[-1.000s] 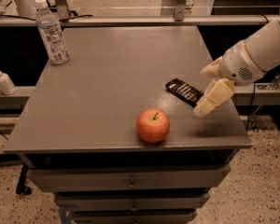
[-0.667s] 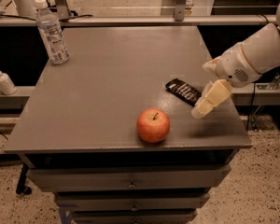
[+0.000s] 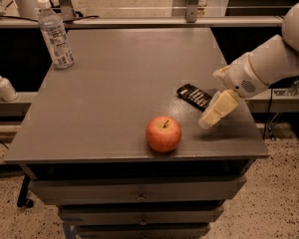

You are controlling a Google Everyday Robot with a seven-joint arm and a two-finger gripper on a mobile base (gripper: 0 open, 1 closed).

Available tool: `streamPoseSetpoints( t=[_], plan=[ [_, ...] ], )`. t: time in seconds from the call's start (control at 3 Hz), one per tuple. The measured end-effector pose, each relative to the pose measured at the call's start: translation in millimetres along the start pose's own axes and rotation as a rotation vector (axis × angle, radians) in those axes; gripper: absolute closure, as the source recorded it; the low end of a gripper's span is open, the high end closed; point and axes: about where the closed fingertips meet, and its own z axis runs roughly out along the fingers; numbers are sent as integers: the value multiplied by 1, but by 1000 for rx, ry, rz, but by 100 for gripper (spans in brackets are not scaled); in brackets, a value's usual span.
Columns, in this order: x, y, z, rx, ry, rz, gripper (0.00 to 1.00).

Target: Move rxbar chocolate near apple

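The rxbar chocolate (image 3: 193, 95), a flat black bar with white print, lies on the grey table (image 3: 119, 83) right of centre. The red-orange apple (image 3: 163, 133) with a dark stem stands near the front edge, a little left of and in front of the bar. My gripper (image 3: 209, 121), cream-coloured, comes in from the right on a white arm (image 3: 269, 63). It hangs just to the right of the bar's near end, low over the table and right of the apple. It covers the bar's right end. It holds nothing that I can see.
A clear water bottle (image 3: 55, 34) stands at the table's far left corner. A small white pump bottle (image 3: 3, 86) sits on a ledge left of the table. Drawers (image 3: 139, 195) are under the tabletop. A shelf rail (image 3: 139, 20) runs behind the table.
My gripper has shifted slightly left and toward the front, closer to the bar's near end. The bar and the apple have not moved.
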Motion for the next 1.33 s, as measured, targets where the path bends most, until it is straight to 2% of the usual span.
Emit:
streamPoseSetpoints(
  t=[0.33,0.67,1.0,1.33],
  plan=[
    [6,-4,7,8,12,14,17],
    [11,-7,11,8,27,35,41],
    [10,-10,9,-11,37,60,64],
    [3,-11,1,-36,41,57,87]
  ],
)
